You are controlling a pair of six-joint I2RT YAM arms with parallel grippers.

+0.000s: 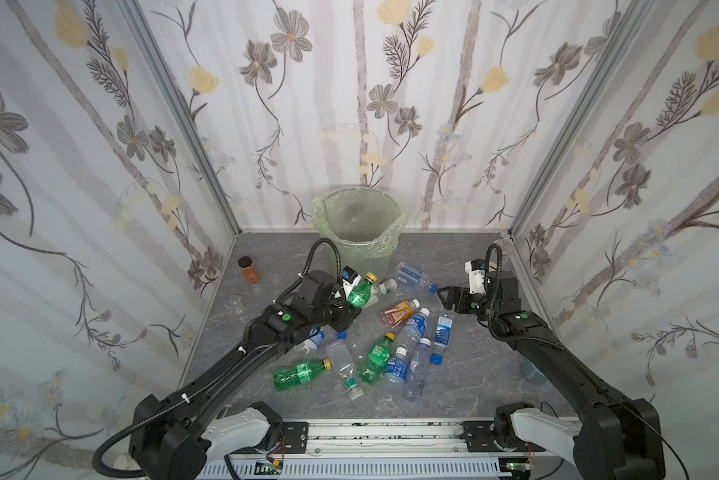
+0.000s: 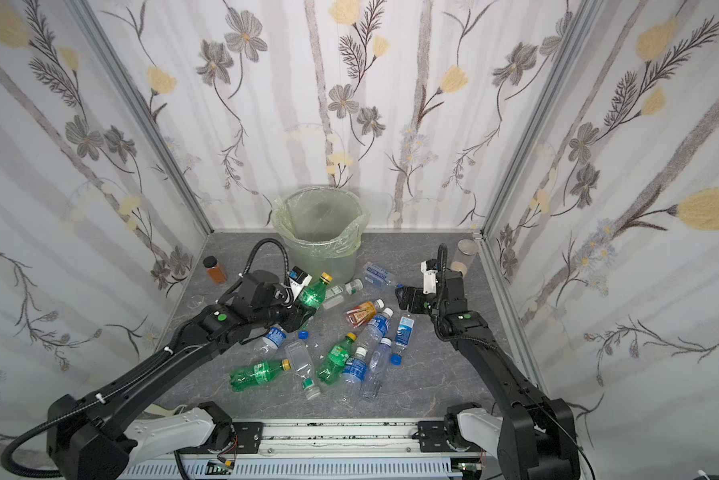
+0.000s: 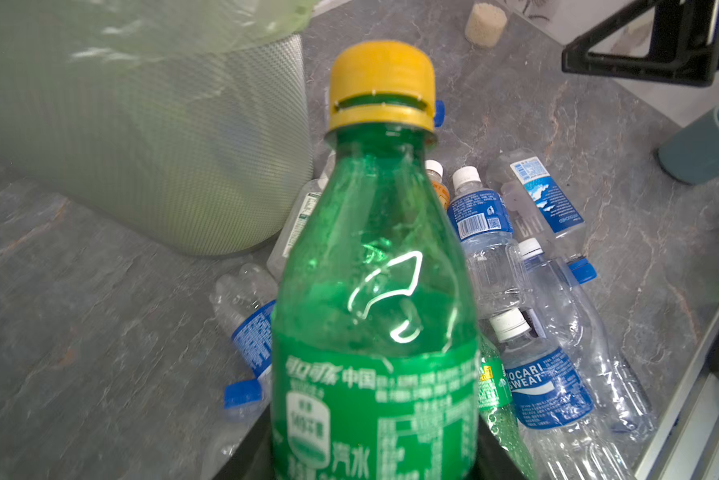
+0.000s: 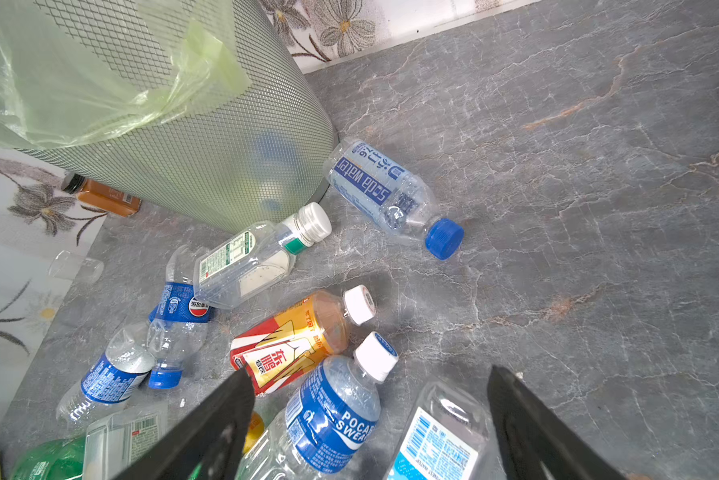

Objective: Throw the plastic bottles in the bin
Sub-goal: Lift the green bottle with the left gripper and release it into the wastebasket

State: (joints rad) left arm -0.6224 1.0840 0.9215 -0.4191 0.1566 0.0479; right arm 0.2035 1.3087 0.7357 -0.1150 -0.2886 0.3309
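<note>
So the left fingers (image 3: 249,463) are clamped on the lower body of a yellow-capped green bottle (image 3: 374,266), which is up off the desk (image 1: 474,374) just beside the bin (image 1: 370,257). The right fingers (image 4: 208,428) are spread wide, hovering over the blue-label bottles (image 4: 332,411) lying on the desk.

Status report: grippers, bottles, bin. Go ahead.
Left gripper shut on green bottle, cap up, short of the bin. Right gripper open over loose bottles, holding nothing. Held bottle not yet above bin; nothing seen blocking the lift.
</note>
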